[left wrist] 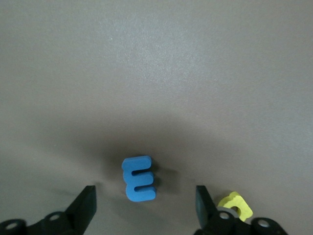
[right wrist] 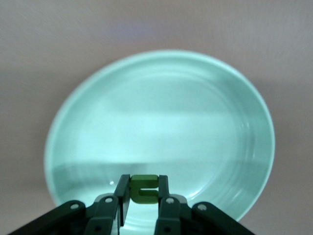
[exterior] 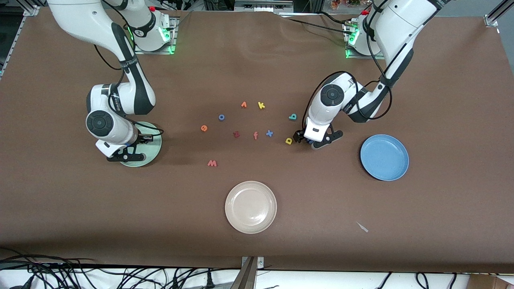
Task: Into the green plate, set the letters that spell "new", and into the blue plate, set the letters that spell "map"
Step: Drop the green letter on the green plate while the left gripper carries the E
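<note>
The green n (right wrist: 145, 188) was clamped in the right gripper (right wrist: 144, 196) over the green plate (right wrist: 98, 122). The left gripper (left wrist: 145, 198), fingers spread, straddled the blue m (left wrist: 139, 178) on the table (exterior: 441, 100), the yellow a (left wrist: 235, 205) beside it.

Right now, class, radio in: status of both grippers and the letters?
Right gripper shut on green n, over green plate. Left gripper open, fingers astride blue m, yellow a beside. Blue plate holds nothing. Nothing blocking.
</note>
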